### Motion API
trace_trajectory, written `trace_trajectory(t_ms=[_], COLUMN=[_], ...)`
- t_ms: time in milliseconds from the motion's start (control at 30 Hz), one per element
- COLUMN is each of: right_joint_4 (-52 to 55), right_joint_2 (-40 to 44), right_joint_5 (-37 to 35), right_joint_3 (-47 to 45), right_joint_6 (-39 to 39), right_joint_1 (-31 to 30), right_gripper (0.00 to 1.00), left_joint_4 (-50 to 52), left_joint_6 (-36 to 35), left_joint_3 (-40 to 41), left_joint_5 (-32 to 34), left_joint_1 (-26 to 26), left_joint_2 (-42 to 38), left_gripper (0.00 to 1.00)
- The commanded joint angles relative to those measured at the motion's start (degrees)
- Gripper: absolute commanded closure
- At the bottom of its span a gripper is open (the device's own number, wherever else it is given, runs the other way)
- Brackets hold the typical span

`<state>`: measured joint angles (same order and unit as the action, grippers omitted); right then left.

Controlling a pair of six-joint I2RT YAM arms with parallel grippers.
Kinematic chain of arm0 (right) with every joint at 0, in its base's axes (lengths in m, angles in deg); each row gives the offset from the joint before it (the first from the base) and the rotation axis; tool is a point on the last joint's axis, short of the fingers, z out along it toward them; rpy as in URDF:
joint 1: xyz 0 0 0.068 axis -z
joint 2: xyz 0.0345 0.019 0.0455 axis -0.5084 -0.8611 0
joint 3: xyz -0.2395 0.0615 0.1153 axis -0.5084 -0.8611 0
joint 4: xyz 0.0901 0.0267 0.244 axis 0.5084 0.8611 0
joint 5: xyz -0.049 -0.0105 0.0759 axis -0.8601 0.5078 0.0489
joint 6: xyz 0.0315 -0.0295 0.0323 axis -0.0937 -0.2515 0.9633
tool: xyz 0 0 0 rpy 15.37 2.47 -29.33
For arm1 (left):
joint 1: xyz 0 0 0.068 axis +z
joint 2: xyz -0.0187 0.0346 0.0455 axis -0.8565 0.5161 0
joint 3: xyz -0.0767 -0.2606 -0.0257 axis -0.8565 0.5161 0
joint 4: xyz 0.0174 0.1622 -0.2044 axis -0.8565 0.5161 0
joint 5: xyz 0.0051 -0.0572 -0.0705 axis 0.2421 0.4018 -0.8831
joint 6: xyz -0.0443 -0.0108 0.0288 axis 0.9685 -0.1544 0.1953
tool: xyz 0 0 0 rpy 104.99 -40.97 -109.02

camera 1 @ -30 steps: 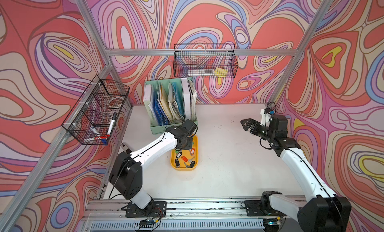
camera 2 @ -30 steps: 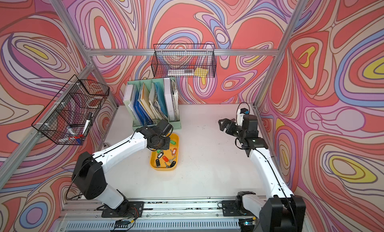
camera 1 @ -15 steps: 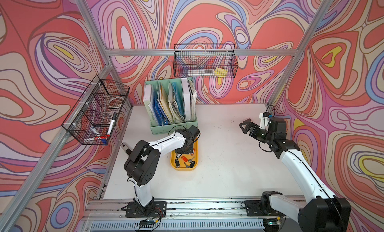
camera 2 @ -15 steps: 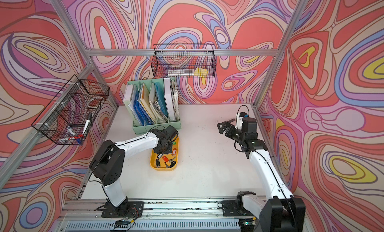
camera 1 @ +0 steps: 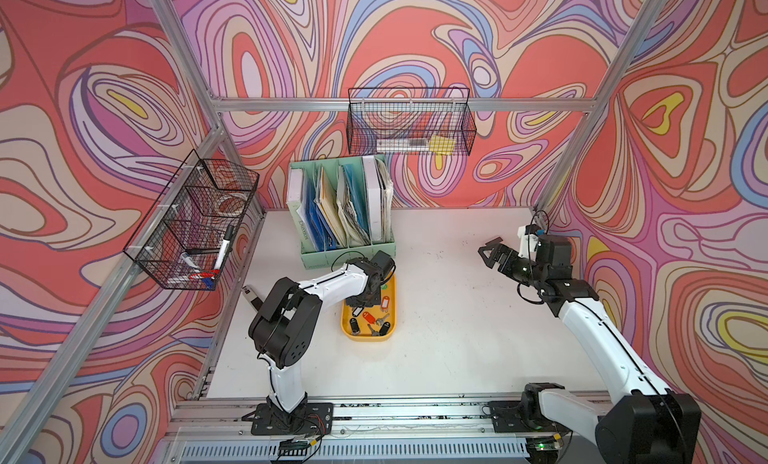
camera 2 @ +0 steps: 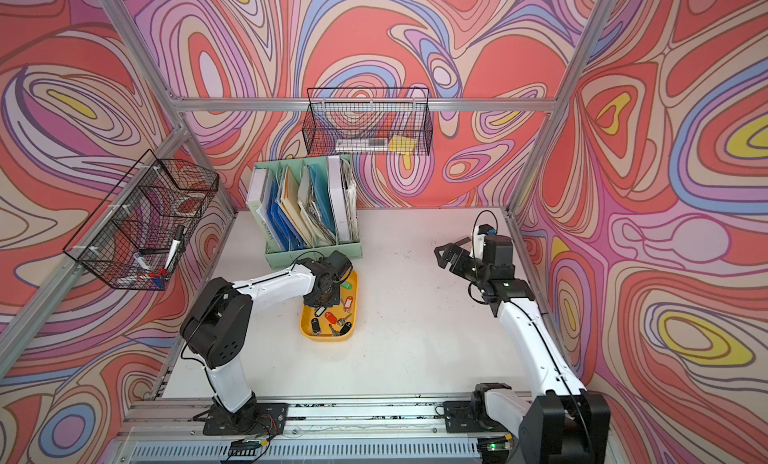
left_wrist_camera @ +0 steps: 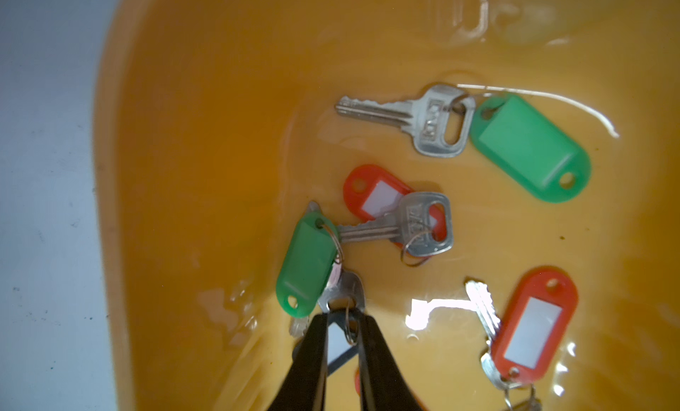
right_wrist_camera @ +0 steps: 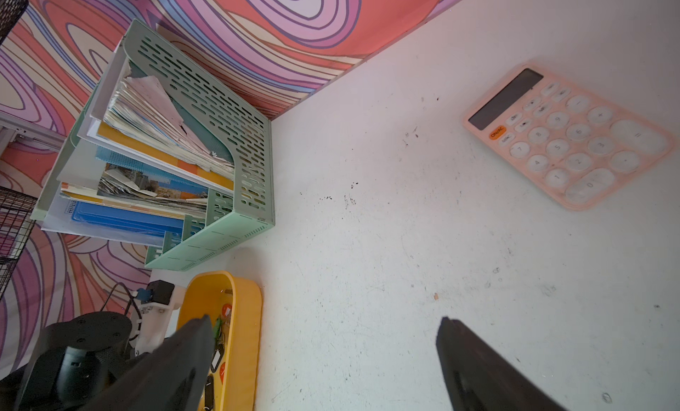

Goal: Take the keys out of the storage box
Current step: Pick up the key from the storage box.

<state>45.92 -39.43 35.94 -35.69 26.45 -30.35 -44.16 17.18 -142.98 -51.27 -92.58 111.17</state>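
Note:
The yellow storage box (camera 1: 368, 338) (camera 2: 328, 337) lies on the white table in front of the file organizer. Several keys (camera 1: 374, 316) on red, green and black tags lie in it. My left gripper (left_wrist_camera: 342, 315) reaches down into the box's far half (camera 1: 360, 304). It is still part open around the ring of a black-tagged key (left_wrist_camera: 307, 265). Two green-tagged keys (left_wrist_camera: 441, 122) and two red-tagged ones (left_wrist_camera: 382, 203) (left_wrist_camera: 530, 317) lie nearby. My right gripper (camera 1: 492, 254) (right_wrist_camera: 325, 321) hangs open above the table's right side, holding nothing.
A mint green file organizer (camera 1: 345, 217) full of folders stands just behind the box. Black wire baskets hang on the back wall (camera 1: 409, 121) and the left wall (camera 1: 195, 221). A pink calculator (right_wrist_camera: 566, 137) lies on the table near the right arm.
The left arm's elbow has folded back toward its base while the gripper came down into the box. Its jaws have narrowed a little but are still part open, at the black-tagged key's ring. The right gripper has shifted only slightly.

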Motion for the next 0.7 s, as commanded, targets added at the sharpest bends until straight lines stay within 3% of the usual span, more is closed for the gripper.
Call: trace_trajectory(t_ms=[0, 300, 667], right_joint_4=[0.3, 0.2, -1.2], right_joint_2=[-0.4, -0.5, -1.4], right_joint_5=[-0.5, -0.9, -1.3], right_joint_3=[-0.3, -0.1, 0.6], right_joint_6=[-0.7, -1.0, -1.2], right_joint_1=[0.1, 0.1, 0.1], right_gripper=[0.02, 0.02, 0.02], left_joint_4=[-1.1, 0.0, 2.3], left_joint_6=[0.5, -0.1, -3.1], left_joint_3=[0.4, -0.4, -4.3], left_joint_5=[-0.7, 0.0, -1.0], left_joint_1=[0.4, 0.3, -1.2], left_joint_2=[1.7, 1.1, -9.1], left_gripper=[0.82, 0.99, 1.00])
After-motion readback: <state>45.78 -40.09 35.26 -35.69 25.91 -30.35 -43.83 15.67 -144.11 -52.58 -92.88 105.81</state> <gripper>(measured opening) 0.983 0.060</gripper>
